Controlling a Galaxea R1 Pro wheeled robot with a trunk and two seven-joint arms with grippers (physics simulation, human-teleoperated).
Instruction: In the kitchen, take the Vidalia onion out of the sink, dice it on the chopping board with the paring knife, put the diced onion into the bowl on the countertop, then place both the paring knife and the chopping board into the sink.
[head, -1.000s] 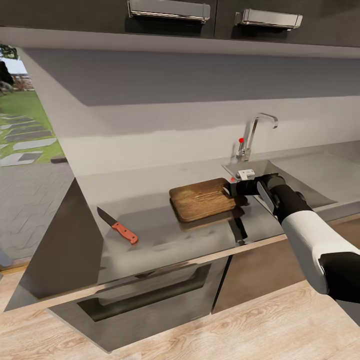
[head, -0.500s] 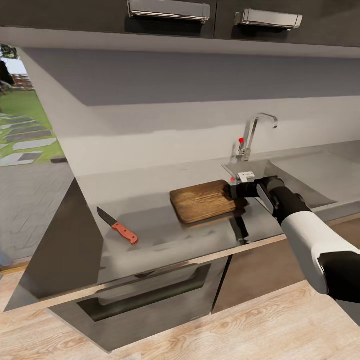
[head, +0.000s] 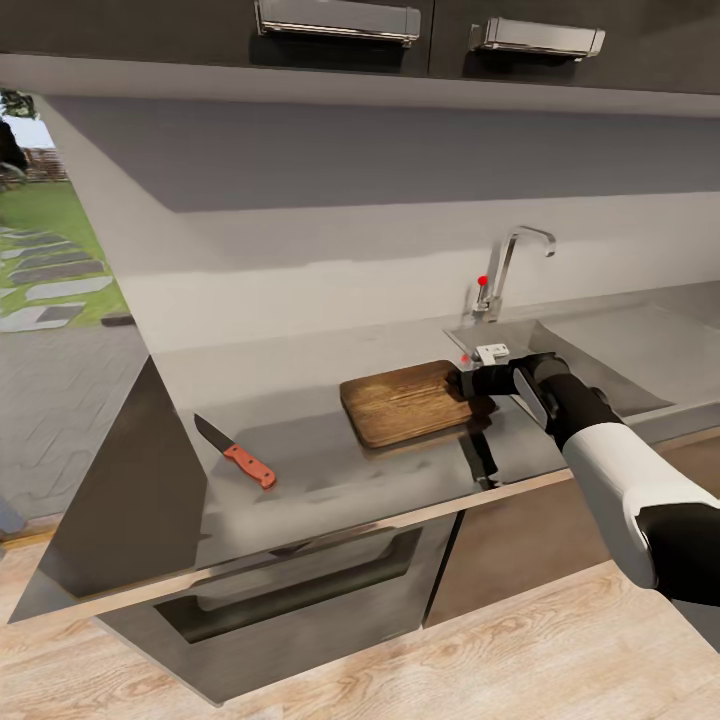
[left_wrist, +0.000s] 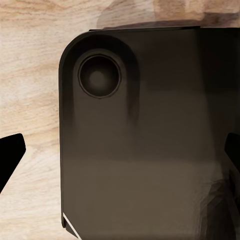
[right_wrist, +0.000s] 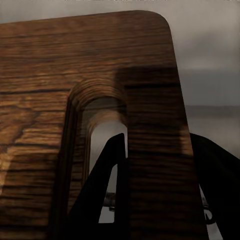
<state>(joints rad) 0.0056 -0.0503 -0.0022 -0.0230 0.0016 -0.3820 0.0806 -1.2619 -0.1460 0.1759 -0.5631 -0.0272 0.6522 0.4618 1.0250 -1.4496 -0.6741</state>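
From head height we looked forward and down across the countertop (head: 300, 470) toward the back wall. Our right wrist camera sat very close to the chopping board (right_wrist: 75, 75), shared with the head view (head: 405, 402). Our left wrist camera faced the wooden floor (left_wrist: 30, 75).

light: even, soft, moderately bright; daylight from window at 9 o'clock | glare: glossy countertop (head: 300, 400) mirrors wall and cabinets | shadows: dark patch under chopping board (head: 405, 400), band below upper cabinets at 12 o'clock | sharpness: head view mildly soft; right wrist view dim; left wrist view dark, edges crisp
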